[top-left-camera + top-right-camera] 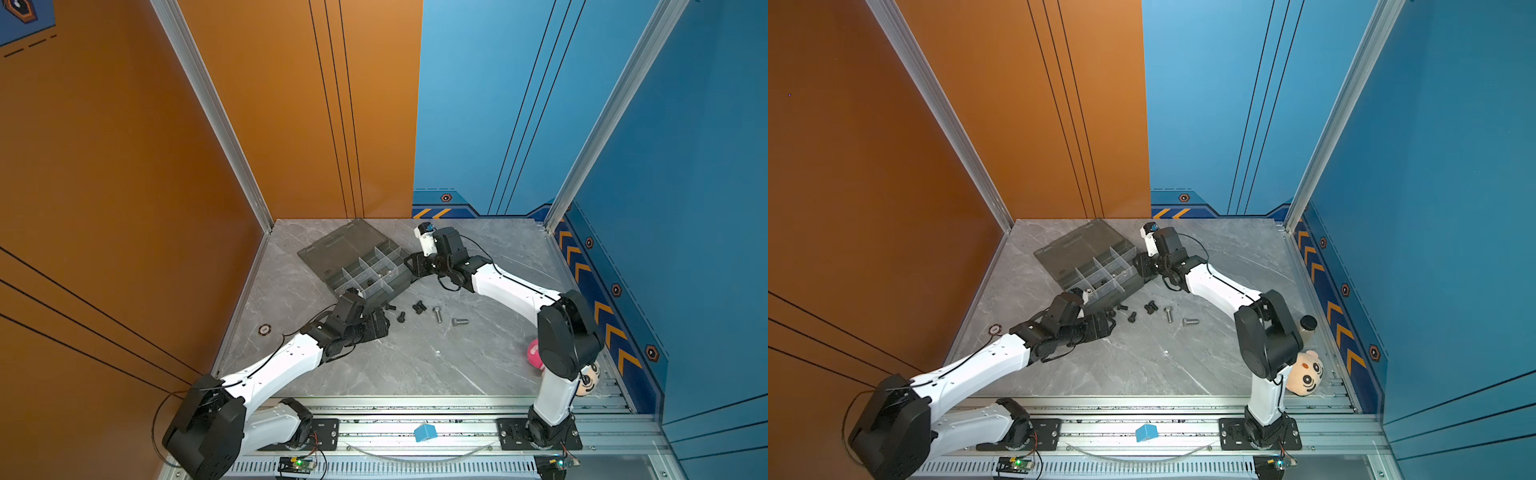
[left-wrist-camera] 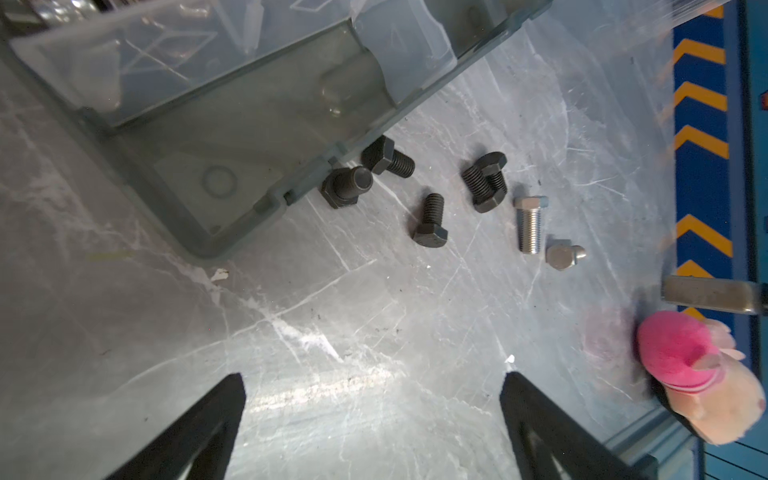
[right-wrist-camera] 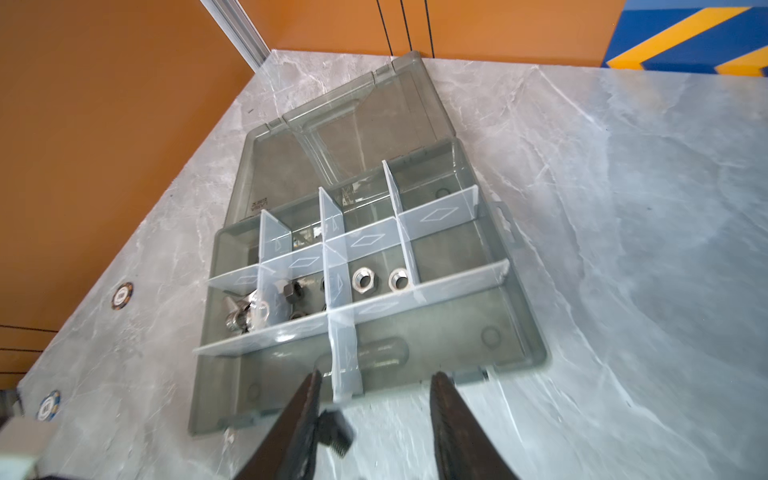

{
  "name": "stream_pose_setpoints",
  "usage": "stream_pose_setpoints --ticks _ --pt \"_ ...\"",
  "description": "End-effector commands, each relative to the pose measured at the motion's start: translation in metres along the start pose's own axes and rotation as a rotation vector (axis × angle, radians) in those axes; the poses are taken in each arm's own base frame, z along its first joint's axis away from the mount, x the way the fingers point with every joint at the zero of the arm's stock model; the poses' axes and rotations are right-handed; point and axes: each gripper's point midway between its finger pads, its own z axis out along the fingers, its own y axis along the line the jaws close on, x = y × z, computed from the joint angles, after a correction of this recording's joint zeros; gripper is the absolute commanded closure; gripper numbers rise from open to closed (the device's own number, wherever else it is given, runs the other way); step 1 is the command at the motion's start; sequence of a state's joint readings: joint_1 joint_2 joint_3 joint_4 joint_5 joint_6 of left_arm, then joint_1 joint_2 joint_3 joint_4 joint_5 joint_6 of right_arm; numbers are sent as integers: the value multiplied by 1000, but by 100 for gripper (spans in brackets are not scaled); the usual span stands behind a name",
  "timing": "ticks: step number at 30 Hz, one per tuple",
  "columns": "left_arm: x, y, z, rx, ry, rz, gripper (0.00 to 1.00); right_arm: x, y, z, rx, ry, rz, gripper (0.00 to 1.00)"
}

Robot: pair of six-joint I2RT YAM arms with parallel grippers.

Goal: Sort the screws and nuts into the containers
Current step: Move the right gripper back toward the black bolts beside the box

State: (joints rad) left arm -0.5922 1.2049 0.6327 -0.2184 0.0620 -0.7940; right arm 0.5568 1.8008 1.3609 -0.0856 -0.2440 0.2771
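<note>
The containers are compartments of a smoky-grey organizer box (image 1: pixel 361 266) (image 1: pixel 1096 270) (image 3: pixel 457 332) lying open with its lid flat. Its middle row holds two silver nuts (image 3: pixel 364 280), black nuts (image 3: pixel 291 291) and shiny ones (image 3: pixel 245 316). My right gripper (image 3: pixel 376 376) (image 1: pixel 409 266) hangs open at the box's edge. A blurred black screw (image 3: pixel 334 432) lies on the table by the box's front edge. Loose black screws (image 2: pixel 432 220) (image 1: pixel 401 316) and two silver screws (image 2: pixel 528 224) (image 1: pixel 437 314) lie on the table by the box. My left gripper (image 2: pixel 374 376) (image 1: pixel 384 322) is wide open and empty, short of them.
A pink plush toy (image 2: pixel 685 353) and a doll head (image 1: pixel 1308 372) lie at the right edge beside a black-capped bottle (image 1: pixel 1308 323). Poker chips (image 3: pixel 122 296) sit left of the box. A blue block (image 1: pixel 424 432) rests on the front rail.
</note>
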Motion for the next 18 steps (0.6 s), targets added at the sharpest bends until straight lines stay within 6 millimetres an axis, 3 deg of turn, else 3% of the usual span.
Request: stream_pose_setpoints --ticks 1,9,18 --pt "-9 -3 2 -53 -35 26 2 20 0 -12 -7 41 7 55" --pt "-9 -11 1 -21 -34 42 2 74 2 -23 -22 105 16 55" --pt "-8 -20 -25 138 -16 -3 2 106 37 -18 -106 99 -2 55"
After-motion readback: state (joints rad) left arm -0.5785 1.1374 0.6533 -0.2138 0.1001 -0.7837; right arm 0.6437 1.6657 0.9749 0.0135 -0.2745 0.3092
